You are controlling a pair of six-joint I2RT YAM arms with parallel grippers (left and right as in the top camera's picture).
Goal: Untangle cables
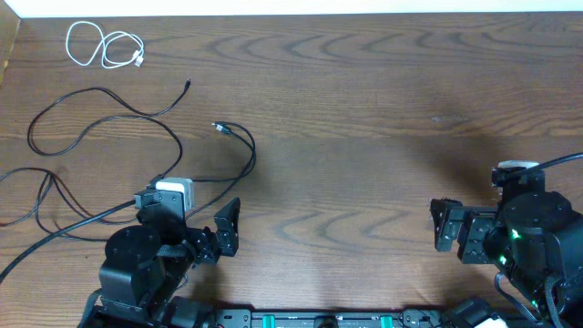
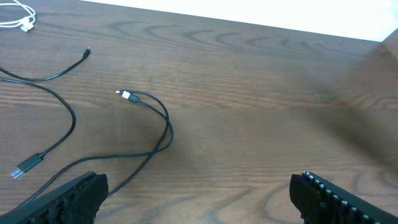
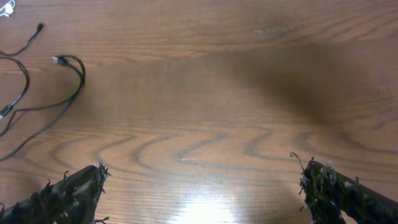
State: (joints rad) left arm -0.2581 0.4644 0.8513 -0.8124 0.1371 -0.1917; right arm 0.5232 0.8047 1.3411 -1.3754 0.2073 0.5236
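left gripper (image 2: 199, 180): fingers (image 2: 71, 198) spread wide, with only bare table (image 1: 364, 137) between them. it sits at the near left of the wood, facing the far edge. right gripper (image 3: 200, 168): fingers (image 3: 339, 190) likewise spread wide and holding nothing. it is at the near right, well apart from every cable.

black cables (image 1: 252, 150): all on the left half of the table. one lies just ahead of the left gripper and curls up and round to a small silver-tipped plug (image 2: 126, 95). in the left wrist view its lower run passes close by the left finger; i cannot tell whether it touches. a second ends in a small dark plug (image 1: 187, 85) farther back and sweeps left in a wide loop. a flat usb plug (image 2: 20, 169) lies near the left finger; i cannot tell whether it belongs to that same loop. further black strands (image 1: 44, 187) cross one another near the table's left edge, and i cannot sort out the overlaps there.

white cable (image 1: 137, 57): coiled in two loose loops at the far left corner, apart from the black ones.

markings: the plugs are too small and blurred for me to read any lettering.
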